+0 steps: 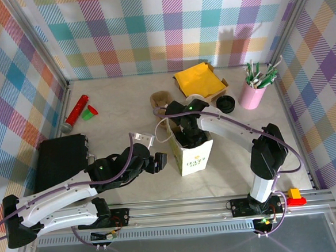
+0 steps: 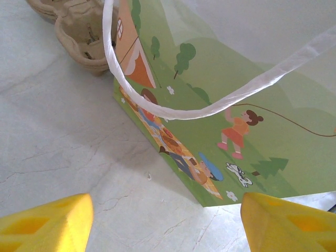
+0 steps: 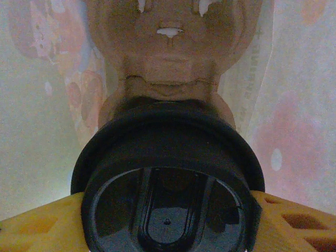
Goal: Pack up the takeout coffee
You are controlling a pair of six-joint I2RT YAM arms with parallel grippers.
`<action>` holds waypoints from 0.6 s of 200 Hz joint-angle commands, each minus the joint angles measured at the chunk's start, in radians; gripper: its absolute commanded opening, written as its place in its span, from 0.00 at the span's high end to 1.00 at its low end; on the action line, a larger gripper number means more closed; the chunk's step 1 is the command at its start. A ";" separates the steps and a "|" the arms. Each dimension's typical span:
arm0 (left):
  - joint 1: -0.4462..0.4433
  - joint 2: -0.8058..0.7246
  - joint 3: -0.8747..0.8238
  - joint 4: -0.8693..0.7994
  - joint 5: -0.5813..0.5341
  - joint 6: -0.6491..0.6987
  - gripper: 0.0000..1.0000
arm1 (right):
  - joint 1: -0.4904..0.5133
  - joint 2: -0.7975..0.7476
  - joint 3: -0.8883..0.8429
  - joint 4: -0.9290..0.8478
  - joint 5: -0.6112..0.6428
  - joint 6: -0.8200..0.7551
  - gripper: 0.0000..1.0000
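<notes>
- The takeout coffee (image 3: 167, 173), black lid up, is held inside the white paper bag (image 1: 196, 156), seen from the right wrist.
- It is clasped by the right gripper (image 3: 168, 223), one yellow finger pressed at each side of the lid.
- A brown moulded carrier (image 3: 168, 63) is seen at the lid's 12 o'clock, within the bag.
- The bag is stood upright at the table's (image 1: 114, 101) centre.
- The left gripper (image 2: 167, 223) is held wide apart and empty at the bag's 9 o'clock, near the white handle (image 2: 157, 107).
- A loose black lid (image 1: 226, 103) is found at the bag's 1 o'clock.
</notes>
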 commanded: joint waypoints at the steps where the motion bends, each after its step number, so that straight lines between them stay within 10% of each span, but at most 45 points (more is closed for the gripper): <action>1: -0.012 -0.010 0.016 -0.008 -0.015 -0.010 0.26 | 0.003 0.007 -0.025 0.007 -0.018 -0.005 0.44; 120: -0.012 -0.013 0.022 -0.014 -0.018 -0.008 0.26 | 0.003 0.009 -0.064 0.036 -0.023 -0.007 0.44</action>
